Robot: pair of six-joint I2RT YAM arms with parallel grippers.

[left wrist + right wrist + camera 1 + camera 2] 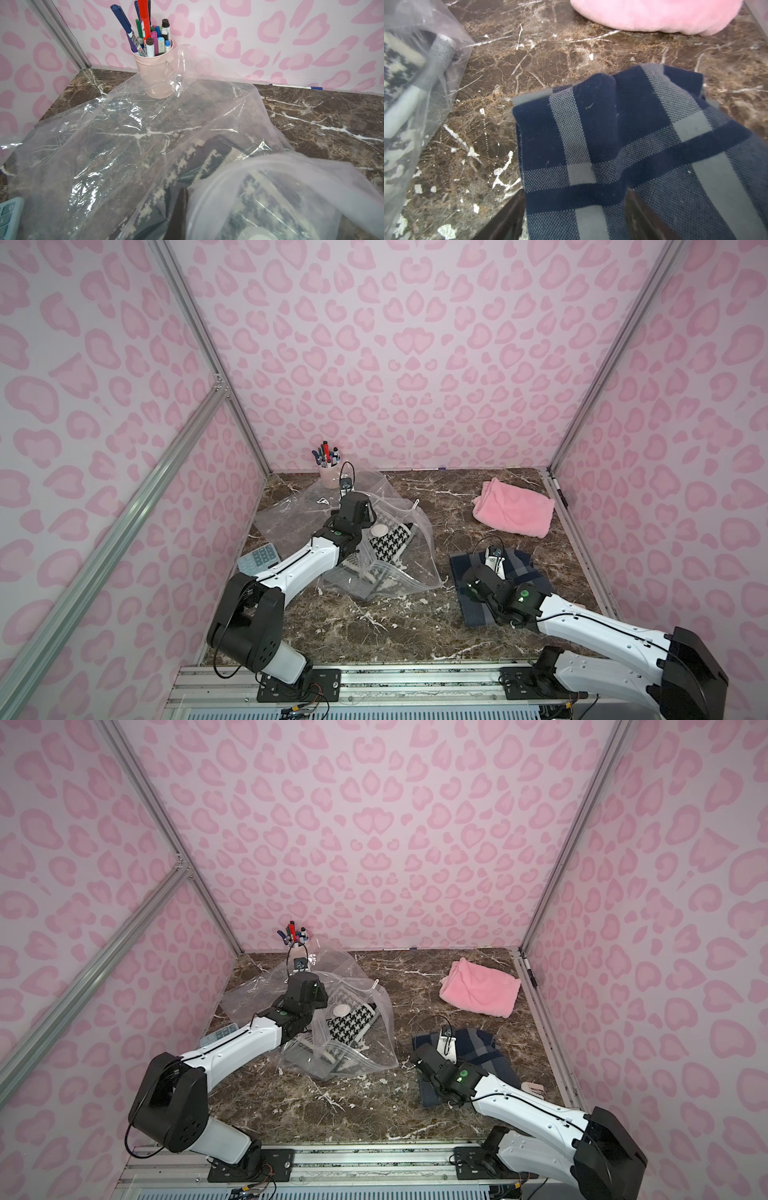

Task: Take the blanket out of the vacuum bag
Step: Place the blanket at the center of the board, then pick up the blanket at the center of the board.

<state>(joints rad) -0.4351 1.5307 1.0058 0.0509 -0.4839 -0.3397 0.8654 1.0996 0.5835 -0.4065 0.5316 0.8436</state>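
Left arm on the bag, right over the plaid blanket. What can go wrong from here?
1. The plaid blanket lies below the spread jaws of the right gripper; moving lower may snag and drag it.
2. The vacuum bag leans on the pen cup; a tug by the left gripper could tip it.

pink cup of markers (329,477) in the back corner, teal calculator (258,559) by the left wall, all on a brown marble table (415,624)

Three blankets (513,510), one bag (419,568) (perhaps two)
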